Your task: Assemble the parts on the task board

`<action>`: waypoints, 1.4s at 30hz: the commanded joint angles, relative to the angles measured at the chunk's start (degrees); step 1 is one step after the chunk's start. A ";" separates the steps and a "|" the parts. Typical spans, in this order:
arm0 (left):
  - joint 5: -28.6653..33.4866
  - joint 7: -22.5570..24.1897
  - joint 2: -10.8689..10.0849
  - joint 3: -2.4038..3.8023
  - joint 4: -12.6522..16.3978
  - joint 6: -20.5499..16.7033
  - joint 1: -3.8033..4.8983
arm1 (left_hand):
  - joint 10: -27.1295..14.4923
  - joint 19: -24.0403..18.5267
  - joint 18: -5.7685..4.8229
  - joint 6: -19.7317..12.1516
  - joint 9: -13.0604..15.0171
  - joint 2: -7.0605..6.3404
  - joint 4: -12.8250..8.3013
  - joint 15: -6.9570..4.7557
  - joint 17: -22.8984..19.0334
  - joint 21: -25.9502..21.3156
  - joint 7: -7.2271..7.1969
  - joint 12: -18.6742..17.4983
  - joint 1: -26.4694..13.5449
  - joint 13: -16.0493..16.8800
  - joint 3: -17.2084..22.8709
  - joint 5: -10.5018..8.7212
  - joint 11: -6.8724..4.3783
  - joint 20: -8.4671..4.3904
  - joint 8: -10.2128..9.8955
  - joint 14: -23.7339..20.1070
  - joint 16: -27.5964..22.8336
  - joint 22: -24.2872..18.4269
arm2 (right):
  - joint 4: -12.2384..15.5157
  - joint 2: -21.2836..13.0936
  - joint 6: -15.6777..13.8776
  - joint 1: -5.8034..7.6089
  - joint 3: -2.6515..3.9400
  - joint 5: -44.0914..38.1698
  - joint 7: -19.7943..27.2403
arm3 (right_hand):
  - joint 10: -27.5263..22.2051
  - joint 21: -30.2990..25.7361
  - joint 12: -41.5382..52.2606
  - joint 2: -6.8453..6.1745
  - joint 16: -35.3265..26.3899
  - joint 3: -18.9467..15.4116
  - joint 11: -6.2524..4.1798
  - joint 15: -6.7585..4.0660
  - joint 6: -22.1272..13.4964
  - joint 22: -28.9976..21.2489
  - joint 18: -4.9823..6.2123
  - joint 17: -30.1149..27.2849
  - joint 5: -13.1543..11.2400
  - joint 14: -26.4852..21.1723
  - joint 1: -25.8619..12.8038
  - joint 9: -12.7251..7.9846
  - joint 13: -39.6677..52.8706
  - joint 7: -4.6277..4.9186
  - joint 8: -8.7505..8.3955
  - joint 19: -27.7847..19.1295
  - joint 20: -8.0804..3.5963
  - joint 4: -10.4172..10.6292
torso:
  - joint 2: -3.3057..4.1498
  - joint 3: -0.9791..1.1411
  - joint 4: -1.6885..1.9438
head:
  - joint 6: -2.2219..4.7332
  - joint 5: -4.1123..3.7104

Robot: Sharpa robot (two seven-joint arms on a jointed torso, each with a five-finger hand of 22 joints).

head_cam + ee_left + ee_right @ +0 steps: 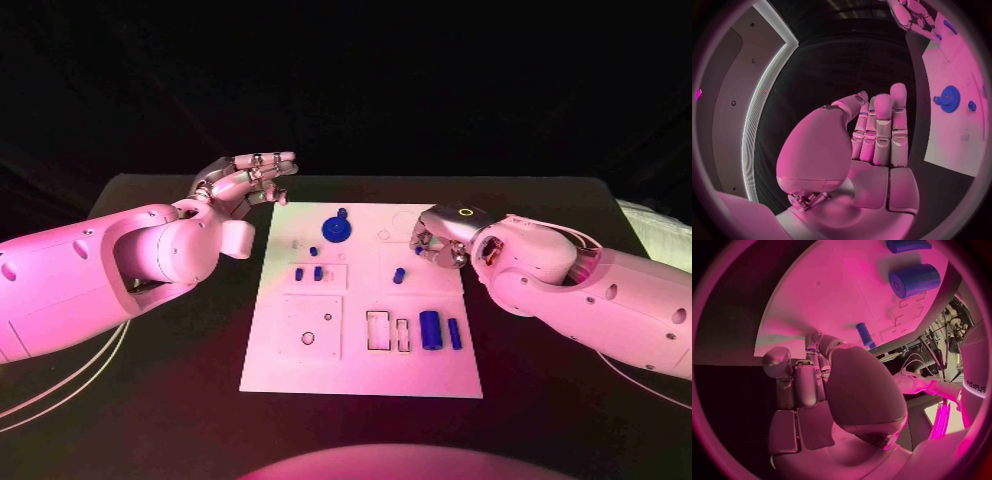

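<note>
Your left hand (pixel 248 178) hovers open and empty beside the task board (pixel 364 372), while your right hand (pixel 437 240) curls over it, grasp unclear.

Flat white rectangular task board (pixel 361 375), centred on table. Round blue toothed gear (pixel 336 229) lay near far edge; thick blue cylinder (pixel 430 324) and thinner blue pin (pixel 454 333) lay side by side toward right edge.
</note>
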 commanded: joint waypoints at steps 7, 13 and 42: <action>-1.29 0.05 0.04 0.03 -0.06 1.50 0.02 | -0.92 -0.45 0.66 -0.77 -0.19 0.08 -2.62 -0.21 -0.81 -0.15 0.26 1.05 2.81 0.08 0.70 0.67 0.21 -0.41 0.73 -0.84 -0.38 0.28 | 1.56 -0.89 -4.34 -0.52 -0.19 0.26 -0.21 | 0.77 0.64 -0.11 0.22 0.46 1.43 0.14 -0.07 0.50 0.69 -0.55 0.29 0.14 2.87 -0.84 0.20 -0.51 0.26 0.00 0.35 0.10 -1.05 | -0.07 0.04 -0.01 | -0.08 -0.03; -1.44 -0.01 -0.04 0.03 -0.09 1.63 0.02 | -1.05 -0.50 0.64 -0.88 -0.21 0.15 -2.92 -0.20 -0.89 -0.04 0.32 1.19 2.98 0.07 0.82 0.80 0.26 -0.44 0.78 -0.91 -0.36 0.43 | 3.44 -2.33 -6.45 -0.44 0.56 0.68 -0.53 | 0.74 0.78 -0.24 0.02 0.50 1.62 0.22 0.00 0.48 0.87 -0.58 0.32 0.13 2.88 -1.20 0.20 -0.68 0.33 -0.08 0.41 0.17 -1.24 | -0.08 -0.03 -0.09 | 0.03 0.01; -1.49 -0.29 0.68 0.03 -0.14 2.14 0.00 | -1.32 -0.61 0.61 -1.09 -0.26 0.19 -3.22 -0.15 -1.07 0.13 0.43 1.33 3.00 0.03 0.94 1.00 0.36 -0.45 0.81 -1.01 -0.37 0.66 | 12.35 5.17 -4.95 -4.60 0.57 5.63 1.51 | 0.47 0.98 -0.55 -0.18 0.72 2.11 0.58 0.32 0.29 1.10 -0.60 0.46 0.58 2.93 -2.69 0.22 -1.29 0.79 -0.39 0.43 0.47 -1.62 | 0.05 -0.19 0.08 | -1.66 5.77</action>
